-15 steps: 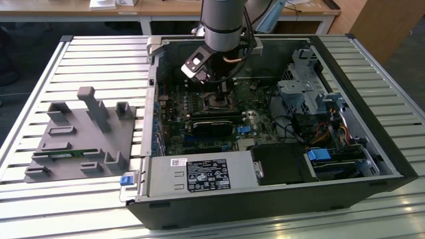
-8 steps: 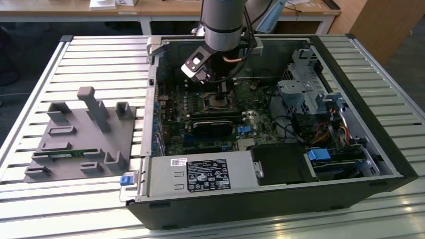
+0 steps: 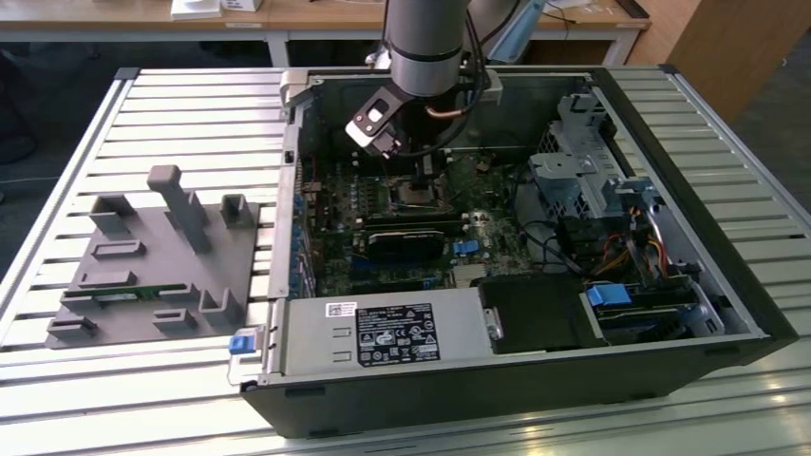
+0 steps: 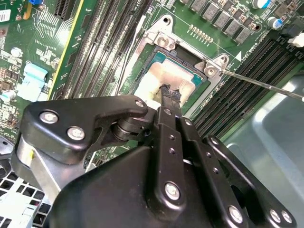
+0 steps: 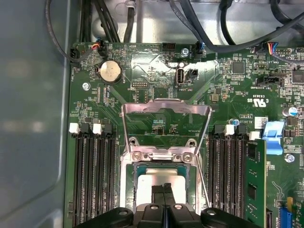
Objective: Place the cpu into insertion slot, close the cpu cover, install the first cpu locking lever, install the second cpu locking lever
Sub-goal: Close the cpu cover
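The cpu point(image 5: 159, 178), a pale silver square, lies flat in the insertion slot point(image 5: 127, 183) on the green board; the second wrist view also has this cpu point(image 4: 173, 76) inside the slot's silver rim point(image 4: 164, 40). The cpu cover point(image 5: 166, 105), a thin silver frame with a large window, is swung open and back from the slot. My gripper point(image 5: 164, 194) is shut, its black fingertips point(image 4: 167, 94) pressed together and resting on or just above the chip's top. A thin locking lever point(image 4: 266, 85) sticks out, unlatched, beside the slot. In the exterior view my gripper point(image 3: 424, 179) reaches down into the open computer case.
Long black memory slots point(image 5: 92, 175) flank the socket on both sides, one holding a green module point(image 5: 254, 180). Cables point(image 5: 213, 38) hang along the case wall. A grey fixture tray point(image 3: 152, 266) sits on the slatted table at the exterior view's left. The power supply point(image 3: 380, 334) fills the left part of the case front.
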You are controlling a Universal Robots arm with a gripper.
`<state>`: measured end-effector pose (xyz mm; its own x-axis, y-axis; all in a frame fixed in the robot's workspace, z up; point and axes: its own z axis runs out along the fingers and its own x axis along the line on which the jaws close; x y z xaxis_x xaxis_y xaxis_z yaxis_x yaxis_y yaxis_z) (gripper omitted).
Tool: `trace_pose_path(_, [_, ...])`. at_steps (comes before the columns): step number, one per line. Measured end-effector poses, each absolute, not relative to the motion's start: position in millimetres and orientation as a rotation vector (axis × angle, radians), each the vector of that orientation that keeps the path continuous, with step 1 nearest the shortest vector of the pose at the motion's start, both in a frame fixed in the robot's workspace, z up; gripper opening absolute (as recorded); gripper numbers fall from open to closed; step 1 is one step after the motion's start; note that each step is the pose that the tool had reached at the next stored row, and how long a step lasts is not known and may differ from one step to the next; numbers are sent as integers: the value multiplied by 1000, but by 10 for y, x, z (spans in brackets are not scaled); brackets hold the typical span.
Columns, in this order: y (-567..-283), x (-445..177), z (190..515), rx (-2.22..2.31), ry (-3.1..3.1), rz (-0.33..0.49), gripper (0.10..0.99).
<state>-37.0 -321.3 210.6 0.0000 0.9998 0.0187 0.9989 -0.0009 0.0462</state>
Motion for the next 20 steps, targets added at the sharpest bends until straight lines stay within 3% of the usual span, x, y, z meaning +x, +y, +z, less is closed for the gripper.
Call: trace_pose_path(20, [-3213,-370,2189,2208,2207,71,118])
